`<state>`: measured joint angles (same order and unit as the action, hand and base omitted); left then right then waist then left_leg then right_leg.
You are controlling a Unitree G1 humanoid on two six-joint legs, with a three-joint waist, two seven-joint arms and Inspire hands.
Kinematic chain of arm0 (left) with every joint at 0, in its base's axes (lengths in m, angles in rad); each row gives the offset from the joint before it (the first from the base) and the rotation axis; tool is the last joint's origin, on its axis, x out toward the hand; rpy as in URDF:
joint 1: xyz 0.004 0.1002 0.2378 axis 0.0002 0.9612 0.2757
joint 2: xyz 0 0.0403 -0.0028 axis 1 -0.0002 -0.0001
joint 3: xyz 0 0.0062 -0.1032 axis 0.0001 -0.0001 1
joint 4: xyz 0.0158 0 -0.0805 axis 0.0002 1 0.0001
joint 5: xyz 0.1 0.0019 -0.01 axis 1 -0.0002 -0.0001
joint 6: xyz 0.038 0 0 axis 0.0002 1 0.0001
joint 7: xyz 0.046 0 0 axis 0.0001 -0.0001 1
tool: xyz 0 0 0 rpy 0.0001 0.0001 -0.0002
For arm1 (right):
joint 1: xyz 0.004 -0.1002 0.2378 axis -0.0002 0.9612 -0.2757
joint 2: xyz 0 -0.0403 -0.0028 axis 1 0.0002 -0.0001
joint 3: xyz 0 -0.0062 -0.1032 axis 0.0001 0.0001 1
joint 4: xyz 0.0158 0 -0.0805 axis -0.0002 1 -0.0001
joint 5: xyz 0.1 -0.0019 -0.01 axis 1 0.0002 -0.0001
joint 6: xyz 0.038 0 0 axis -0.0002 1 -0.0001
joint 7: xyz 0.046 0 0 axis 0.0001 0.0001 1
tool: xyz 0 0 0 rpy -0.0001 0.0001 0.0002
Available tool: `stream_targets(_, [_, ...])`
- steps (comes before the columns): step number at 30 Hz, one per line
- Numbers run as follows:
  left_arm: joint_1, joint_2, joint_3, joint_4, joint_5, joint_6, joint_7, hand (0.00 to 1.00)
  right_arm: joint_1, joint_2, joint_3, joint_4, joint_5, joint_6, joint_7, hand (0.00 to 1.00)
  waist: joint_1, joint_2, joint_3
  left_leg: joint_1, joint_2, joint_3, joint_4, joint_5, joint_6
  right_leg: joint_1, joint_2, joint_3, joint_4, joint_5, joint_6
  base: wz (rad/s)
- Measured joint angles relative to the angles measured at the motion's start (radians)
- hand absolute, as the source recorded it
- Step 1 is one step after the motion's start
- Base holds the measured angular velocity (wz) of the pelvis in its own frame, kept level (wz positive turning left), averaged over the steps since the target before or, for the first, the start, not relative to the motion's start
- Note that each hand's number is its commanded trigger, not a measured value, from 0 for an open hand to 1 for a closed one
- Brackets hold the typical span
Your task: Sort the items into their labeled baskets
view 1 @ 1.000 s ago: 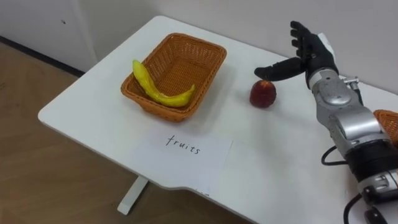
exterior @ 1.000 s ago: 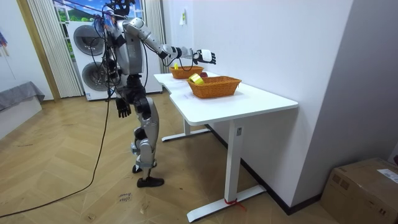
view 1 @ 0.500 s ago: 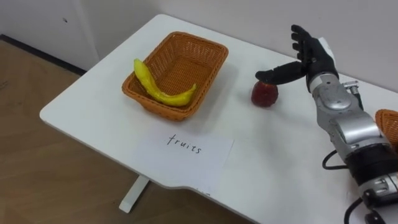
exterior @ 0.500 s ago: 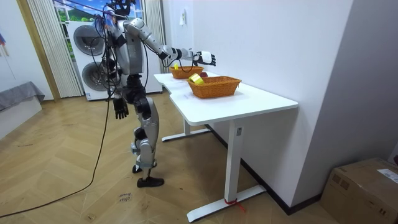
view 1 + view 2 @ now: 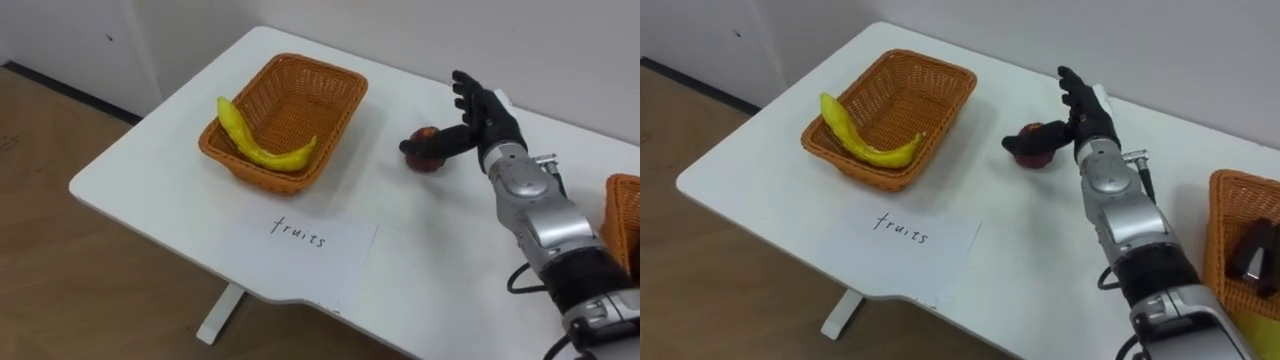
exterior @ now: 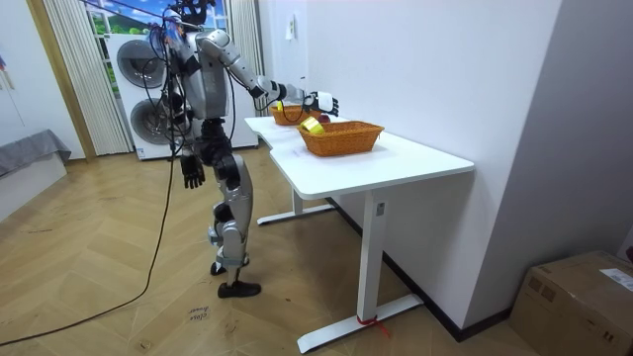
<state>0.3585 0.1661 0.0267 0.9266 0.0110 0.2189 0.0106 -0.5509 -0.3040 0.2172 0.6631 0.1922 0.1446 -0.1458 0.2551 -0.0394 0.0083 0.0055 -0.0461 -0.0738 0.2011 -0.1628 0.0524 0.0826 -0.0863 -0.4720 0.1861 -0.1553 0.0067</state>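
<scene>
Banana (image 5: 255,152) in the fruit basket (image 5: 296,100); apple (image 5: 427,162) beside it.

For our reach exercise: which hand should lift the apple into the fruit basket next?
Right. The right hand is at the apple, thumb over it; the left hand hangs at the robot's side.

On the white table (image 5: 140,165), a wicker basket (image 5: 343,112) sits far left with a yellow banana (image 5: 252,150) lying across its near side. A handwritten paper sheet (image 5: 305,240) lies just near of it. To the right, the right hand (image 5: 482,118) stands behind a red apple (image 5: 424,157), fingers straight, thumb over the fruit. Another basket (image 5: 625,215) shows at the right edge.
</scene>
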Motion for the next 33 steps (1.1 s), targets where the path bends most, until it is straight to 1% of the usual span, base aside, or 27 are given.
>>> stream_targets(7, [0.005,-0.018,0.0,0.0,0.0,0.006,0.0,0.0,0.013,0.0,-0.001,0.043,-0.003,0.0,0.023,0.0,0.0,0.004,-0.0019,0.001,-0.001,0.0,0.001,0.0,0.0,0.002,-0.001,0.0,0.001,0.0,0.0,0.0])
stream_targets(9, [0.006,-0.024,0.0,0.0,0.0,0.018,-0.002,0.0,0.014,0.0,-0.001,0.044,-0.003,0.0,0.03,0.0,0.0,0.008,-0.0046,0.002,0.0,-0.001,0.002,0.0,0.0,0.002,-0.001,0.001,0.001,0.0,0.0,0.0])
stream_targets(11, [0.006,-0.028,0.0,-0.001,0.0,0.022,-0.004,0.0,0.014,0.0,-0.001,0.045,-0.003,0.0,0.036,0.0,0.0,0.014,-0.0087,0.004,-0.001,-0.001,0.003,0.0,0.0,0.004,-0.001,0.001,0.002,0.0,0.0,0.0])
stream_targets(14, [0.006,-0.03,0.001,-0.003,0.0,0.022,-0.007,0.0,0.014,0.0,-0.001,0.049,-0.003,0.0,0.04,0.0,0.0,0.02,-0.0122,0.007,0.0,-0.001,0.002,0.0,0.0,0.008,-0.001,0.001,0.002,0.0,0.0,0.0])
stream_targets(17, [0.007,-0.03,0.001,-0.003,0.0,0.022,-0.023,0.0,0.015,0.0,-0.002,0.068,-0.004,0.001,0.041,0.0,0.0,0.02,-0.0115,0.014,0.0,-0.001,0.003,0.0,0.0,0.014,-0.001,0.001,0.001,0.0,0.0,0.0])
stream_targets(21, [0.015,-0.03,0.002,-0.003,0.0,0.021,-0.036,0.0,0.02,-0.005,-0.004,0.068,-0.05,0.001,0.058,0.0,-0.001,0.016,-0.0102,0.016,-0.002,0.0,0.003,0.0,0.0,0.016,-0.009,0.002,0.001,-0.007,0.003,0.0])
stream_targets(28, [0.027,-0.024,0.002,-0.005,0.0,0.02,-0.065,0.0,0.02,-0.005,-0.004,0.068,-0.08,0.001,0.075,0.0,-0.002,0.014,-0.0096,0.018,-0.003,-0.005,0.003,0.0,0.0,0.017,-0.009,0.0,0.0,-0.011,0.004,0.01])
stream_targets(33, [0.031,-0.02,0.001,-0.006,0.0,0.02,-0.066,0.0,0.02,-0.006,-0.004,0.069,-0.082,0.001,0.076,0.0,-0.002,0.008,-0.0053,0.021,-0.004,-0.011,0.002,0.0,0.0,0.017,-0.008,0.0,0.0,-0.013,0.005,0.01])
